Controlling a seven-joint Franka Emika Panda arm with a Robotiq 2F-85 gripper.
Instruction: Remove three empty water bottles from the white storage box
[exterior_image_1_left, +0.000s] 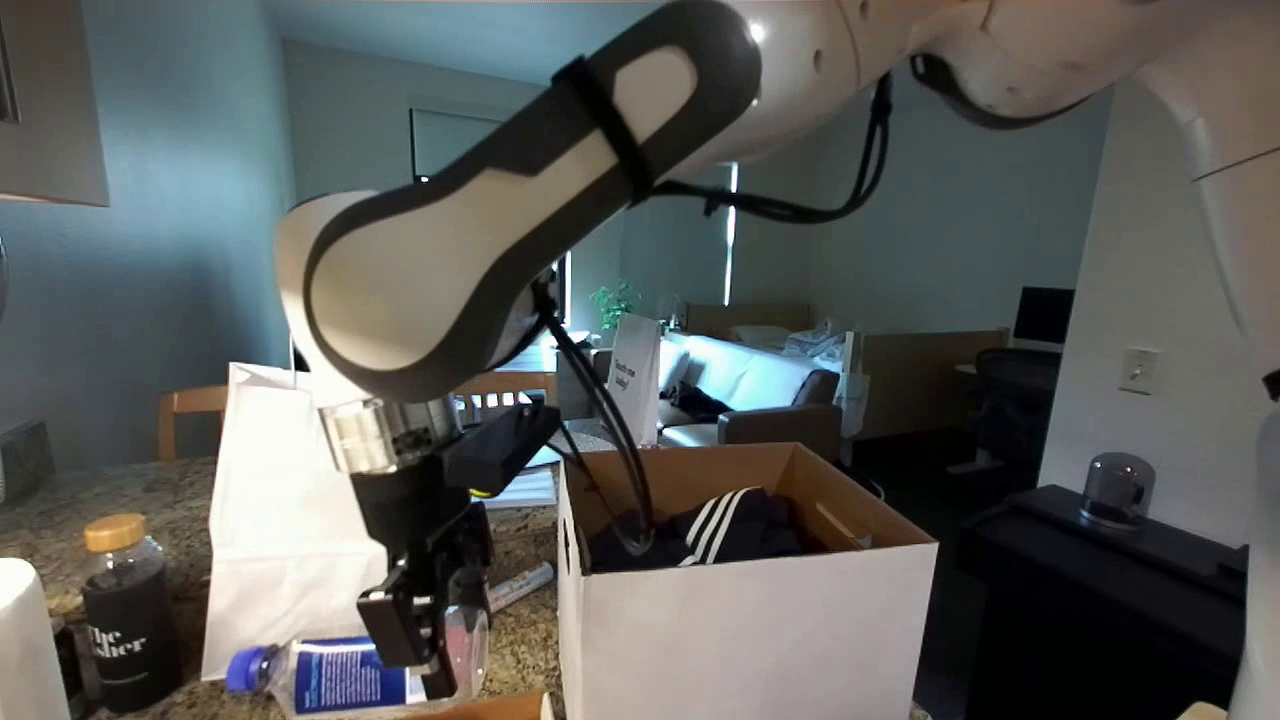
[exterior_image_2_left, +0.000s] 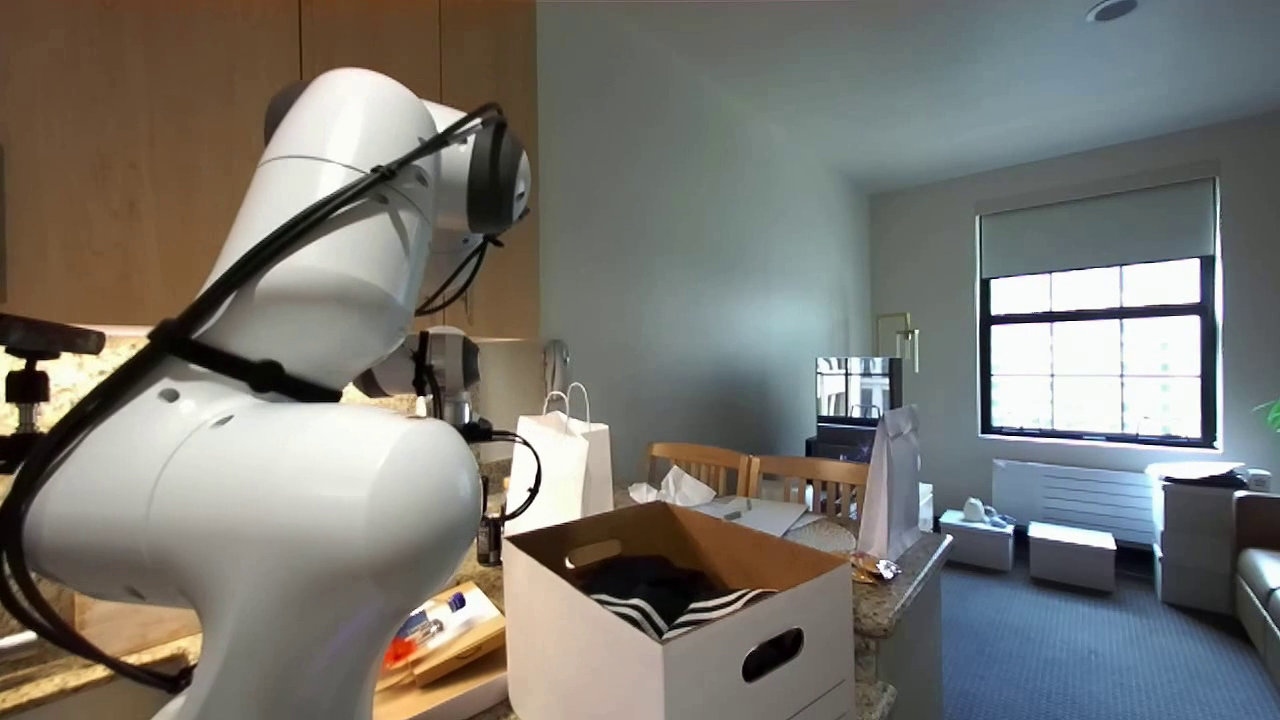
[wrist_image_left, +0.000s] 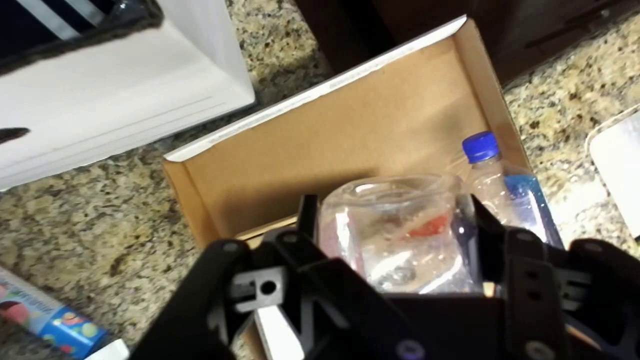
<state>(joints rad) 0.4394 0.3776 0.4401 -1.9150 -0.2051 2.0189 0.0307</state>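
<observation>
My gripper (wrist_image_left: 392, 202) is partly open, holding a clear plastic water bottle (wrist_image_left: 395, 240). A finger presses each side, and the rounded base points away from the palm. In an exterior view this held bottle (exterior_image_1_left: 350, 677) lies level, blue cap leftward, above the counter. A second bottle (wrist_image_left: 500, 187) with blue cap and blue label rests in a shallow cardboard tray. The white storage box (exterior_image_1_left: 745, 640) stands beside the tray, away from the gripper. Dark cloth (exterior_image_1_left: 755, 525) with white stripes fills its inside. Something clear and shiny touches its edge in the wrist view; I cannot tell what.
The brown tray (wrist_image_left: 310, 145) sits against the white box and contains something red (exterior_image_2_left: 400, 652). Behind the gripper stand a white paper bag (exterior_image_1_left: 290, 520) and a printed tube (exterior_image_1_left: 520, 587). A dark lidded jar (exterior_image_1_left: 130, 620) is at the left.
</observation>
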